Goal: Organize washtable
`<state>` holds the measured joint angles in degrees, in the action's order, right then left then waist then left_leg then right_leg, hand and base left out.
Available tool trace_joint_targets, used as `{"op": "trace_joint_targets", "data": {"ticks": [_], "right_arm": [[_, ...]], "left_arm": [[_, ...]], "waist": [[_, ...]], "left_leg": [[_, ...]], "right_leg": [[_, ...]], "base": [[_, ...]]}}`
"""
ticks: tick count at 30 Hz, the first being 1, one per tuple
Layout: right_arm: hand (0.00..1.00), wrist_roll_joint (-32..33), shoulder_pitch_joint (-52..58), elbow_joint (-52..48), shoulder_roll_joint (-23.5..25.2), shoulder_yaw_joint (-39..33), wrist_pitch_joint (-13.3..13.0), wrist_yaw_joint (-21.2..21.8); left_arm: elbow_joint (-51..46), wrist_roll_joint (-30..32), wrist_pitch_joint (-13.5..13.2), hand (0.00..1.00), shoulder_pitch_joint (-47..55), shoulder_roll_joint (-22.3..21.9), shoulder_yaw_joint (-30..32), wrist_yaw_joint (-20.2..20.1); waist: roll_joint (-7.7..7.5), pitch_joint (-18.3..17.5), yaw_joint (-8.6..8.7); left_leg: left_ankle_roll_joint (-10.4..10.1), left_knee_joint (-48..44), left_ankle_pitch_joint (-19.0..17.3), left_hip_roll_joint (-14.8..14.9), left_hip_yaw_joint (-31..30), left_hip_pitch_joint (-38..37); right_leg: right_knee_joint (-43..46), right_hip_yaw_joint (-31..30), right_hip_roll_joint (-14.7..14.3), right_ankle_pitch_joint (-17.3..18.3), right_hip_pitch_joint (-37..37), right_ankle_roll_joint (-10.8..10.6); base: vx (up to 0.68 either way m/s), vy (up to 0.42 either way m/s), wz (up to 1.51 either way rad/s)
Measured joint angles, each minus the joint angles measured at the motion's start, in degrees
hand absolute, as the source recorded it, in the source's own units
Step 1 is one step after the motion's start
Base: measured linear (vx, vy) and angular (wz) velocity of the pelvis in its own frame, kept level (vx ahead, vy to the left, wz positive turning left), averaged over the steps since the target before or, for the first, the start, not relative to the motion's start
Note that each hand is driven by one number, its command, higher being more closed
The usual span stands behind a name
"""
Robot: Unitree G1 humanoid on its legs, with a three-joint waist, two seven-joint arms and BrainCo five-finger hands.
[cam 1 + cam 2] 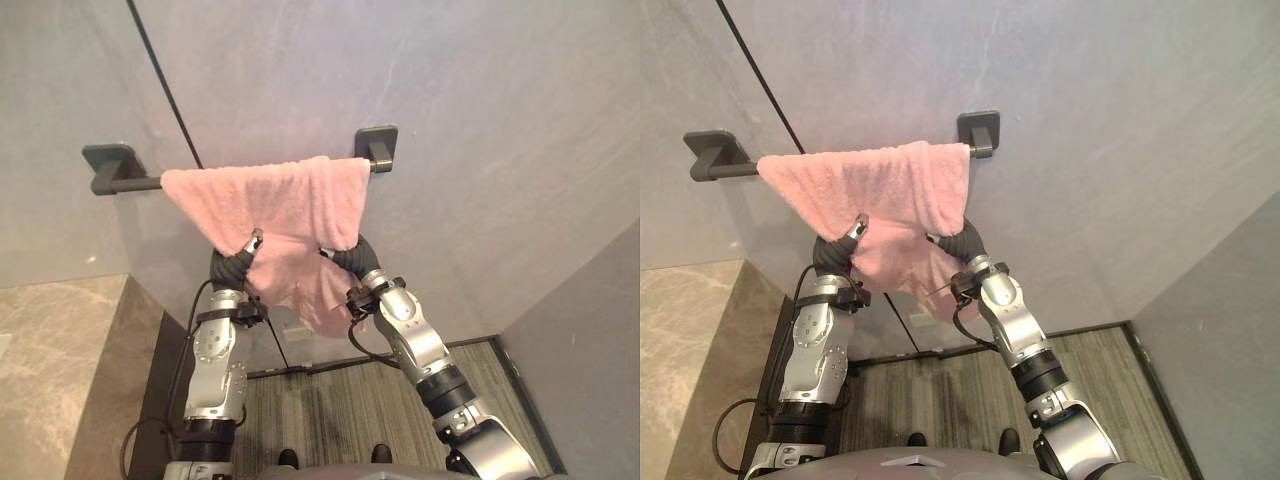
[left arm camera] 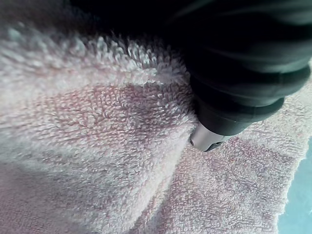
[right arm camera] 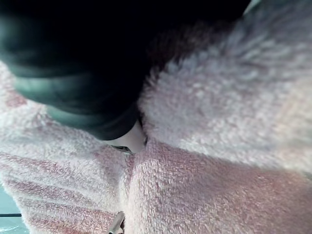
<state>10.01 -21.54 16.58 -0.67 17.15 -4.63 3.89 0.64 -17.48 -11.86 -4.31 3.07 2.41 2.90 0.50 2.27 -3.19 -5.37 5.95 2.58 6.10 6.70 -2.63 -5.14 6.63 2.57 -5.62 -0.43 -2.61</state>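
Pink towel [image 1: 265, 195] hangs bunched over the dark bar [image 1: 128, 184] on the grey wall [image 1: 450, 120], toward the bar's right end. Left hand [image 1: 232, 266] and right hand [image 1: 352, 256] are both pushed into the hanging cloth from below. Fingers are at the folds, closed on the cloth.

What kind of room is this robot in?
Probably a bathroom: a pink towel hangs over a dark wall bar, and a beige stone-look counter sits lower on the left.
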Motion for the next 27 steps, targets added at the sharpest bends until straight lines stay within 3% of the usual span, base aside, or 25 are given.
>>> {"op": "trace_joint_targets", "data": {"ticks": [2,3,4,13,20,27], "right_arm": [[1.00,0.0,0.0,0.1,0.0,-0.5,0.0,-0.1],[0.00,0.0,-0.2,0.3,0.1,-0.8,0.0,-0.1],[0.00,0.0,-0.6,1.2,0.5,-1.6,0.0,-0.2],[0.00,0.2,-0.8,2.0,0.8,-7.0,0.3,-2.6],[0.00,2.4,3.8,2.0,-3.5,-14.6,0.4,-6.4],[0.00,2.4,4.4,0.3,-5.2,-15.5,0.3,-6.4]], "left_arm": [[0.4,0.0,0.0,1.00,-0.3,-0.6,0.0,0.0],[0.4,0.0,0.0,1.00,-0.4,-0.7,0.0,0.0],[0.4,0.0,0.0,0.00,-0.4,-0.8,0.0,0.0],[0.7,-1.0,-0.1,0.00,0.2,-1.8,6.6,0.7],[1.0,-4.5,-0.2,0.00,5.0,-1.8,15.6,5.6],[0.7,-4.6,-0.2,0.00,7.4,-1.7,15.7,6.1]], "waist": [[-0.04,0.0,-0.29],[-0.06,0.0,-0.36],[-0.09,0.0,-0.39],[-1.17,0.3,-0.45],[-1.49,0.5,-0.37],[-1.45,0.5,-0.43]], "left_leg": [[0.0,0.0,0.0,0.0,-0.1,0.0],[0.0,0.0,0.0,0.0,-0.1,0.0],[0.0,-0.2,0.0,0.0,-0.2,0.0],[0.2,-0.3,-0.2,0.0,-0.2,-0.2],[0.2,0.0,-0.5,0.0,0.7,-0.2],[0.1,0.0,-0.5,0.0,0.8,-0.3]], "right_leg": [[0.0,0.0,0.0,0.1,0.0,0.0],[0.0,0.0,0.0,0.1,0.0,0.0],[0.0,0.0,0.0,0.1,0.0,0.0],[0.7,0.2,0.0,0.6,0.0,-0.1],[0.7,0.3,0.1,0.6,-0.2,0.0],[0.8,0.4,0.1,0.5,-0.2,0.1]], "base": [[0.00,0.000,0.00],[0.00,0.000,0.00],[0.00,0.000,0.00],[0.00,0.000,0.00],[0.00,0.000,-0.01],[0.00,-0.001,-0.01]]}}
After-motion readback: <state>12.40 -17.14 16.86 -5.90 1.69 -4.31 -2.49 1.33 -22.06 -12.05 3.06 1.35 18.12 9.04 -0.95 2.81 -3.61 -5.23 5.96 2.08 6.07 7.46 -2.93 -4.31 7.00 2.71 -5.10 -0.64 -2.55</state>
